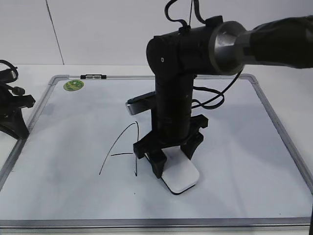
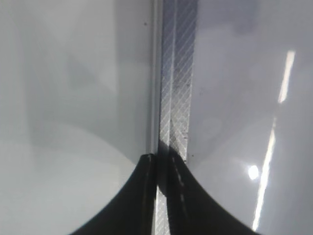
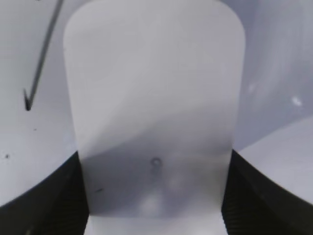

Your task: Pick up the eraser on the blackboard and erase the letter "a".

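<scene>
The white glossy eraser (image 1: 182,175) lies on the blackboard (image 1: 234,147), right of a tall capital "A" (image 1: 120,149) in thin black marker. My right gripper (image 1: 172,159) points straight down, with its jaws against both long sides of the eraser. In the right wrist view the eraser (image 3: 154,98) fills the gap between the jaws of the right gripper (image 3: 155,205), and a stroke of the "A" (image 3: 44,54) shows at the upper left. The lowercase "a" does not show in any view. My left gripper (image 1: 12,110) is shut and empty at the board's left edge.
A round green sticker (image 1: 73,85) and a small black-and-white clip (image 1: 93,76) sit at the board's far left corner. The left wrist view shows the left gripper (image 2: 157,161) over the board's grey metal frame (image 2: 176,73). The right arm and its cables hang over the board's middle.
</scene>
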Motion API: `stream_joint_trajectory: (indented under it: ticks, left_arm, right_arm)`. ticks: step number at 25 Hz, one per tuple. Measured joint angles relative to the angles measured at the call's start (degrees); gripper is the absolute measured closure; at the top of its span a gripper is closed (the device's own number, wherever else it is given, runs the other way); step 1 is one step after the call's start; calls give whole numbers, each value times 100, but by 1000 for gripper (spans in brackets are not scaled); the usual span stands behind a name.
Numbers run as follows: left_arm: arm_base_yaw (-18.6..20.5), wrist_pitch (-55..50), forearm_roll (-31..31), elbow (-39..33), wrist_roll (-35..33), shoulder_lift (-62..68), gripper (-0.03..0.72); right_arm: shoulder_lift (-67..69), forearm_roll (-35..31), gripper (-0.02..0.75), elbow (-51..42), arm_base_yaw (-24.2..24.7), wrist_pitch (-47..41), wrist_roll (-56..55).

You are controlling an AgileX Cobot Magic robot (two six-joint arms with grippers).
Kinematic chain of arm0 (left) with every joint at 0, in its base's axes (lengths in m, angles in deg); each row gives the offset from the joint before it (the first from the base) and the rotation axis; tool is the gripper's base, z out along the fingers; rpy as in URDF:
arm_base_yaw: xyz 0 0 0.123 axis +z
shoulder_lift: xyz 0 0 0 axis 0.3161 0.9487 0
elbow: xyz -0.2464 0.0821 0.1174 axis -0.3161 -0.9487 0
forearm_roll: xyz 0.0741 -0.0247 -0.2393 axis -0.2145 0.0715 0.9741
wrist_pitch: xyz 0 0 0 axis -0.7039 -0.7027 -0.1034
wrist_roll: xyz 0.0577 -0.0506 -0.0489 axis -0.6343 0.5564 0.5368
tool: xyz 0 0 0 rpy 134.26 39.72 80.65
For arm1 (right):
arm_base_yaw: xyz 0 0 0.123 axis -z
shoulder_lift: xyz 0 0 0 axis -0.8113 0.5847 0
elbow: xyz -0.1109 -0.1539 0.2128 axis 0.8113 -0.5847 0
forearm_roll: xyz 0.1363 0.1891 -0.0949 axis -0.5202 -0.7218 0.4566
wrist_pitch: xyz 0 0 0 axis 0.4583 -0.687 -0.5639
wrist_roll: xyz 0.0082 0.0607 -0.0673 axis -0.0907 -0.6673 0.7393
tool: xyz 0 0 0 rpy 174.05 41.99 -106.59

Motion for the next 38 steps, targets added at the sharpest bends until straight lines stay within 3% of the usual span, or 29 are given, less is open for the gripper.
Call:
stream_joint_trajectory:
  ticks: [28, 38]
  left_arm:
    - [0, 0, 60, 0, -6, 13, 674]
    - [-23, -23, -39, 0, 244, 13, 674]
  right_arm:
    - [9, 518, 198, 4, -126, 31, -953]
    - [9, 521, 198, 4, 94, 44, -1024]
